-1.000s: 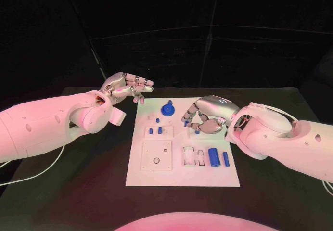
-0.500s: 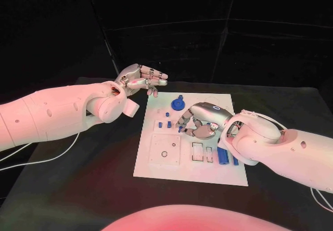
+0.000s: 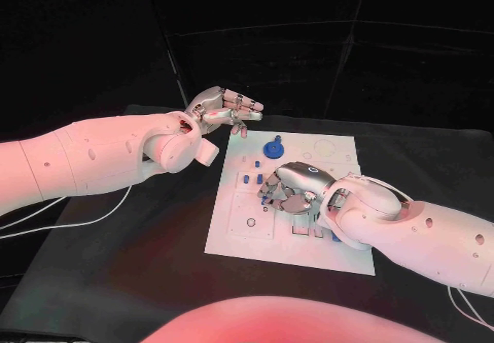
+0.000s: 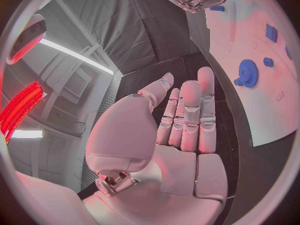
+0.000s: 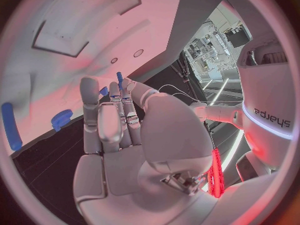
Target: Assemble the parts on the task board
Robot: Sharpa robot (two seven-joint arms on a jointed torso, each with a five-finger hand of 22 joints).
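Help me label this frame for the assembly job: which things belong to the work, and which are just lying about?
Belonging to the job:
task board
blue gear
small blue pieces
right hand, over the board's middle
left hand, raised beyond the board's far corner, holding nothing

Just lying about:
black table
white cable

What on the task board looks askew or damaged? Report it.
Nothing stands out. The task board lies flat, the blue gear sits on it, and the right hand works over the small parts.
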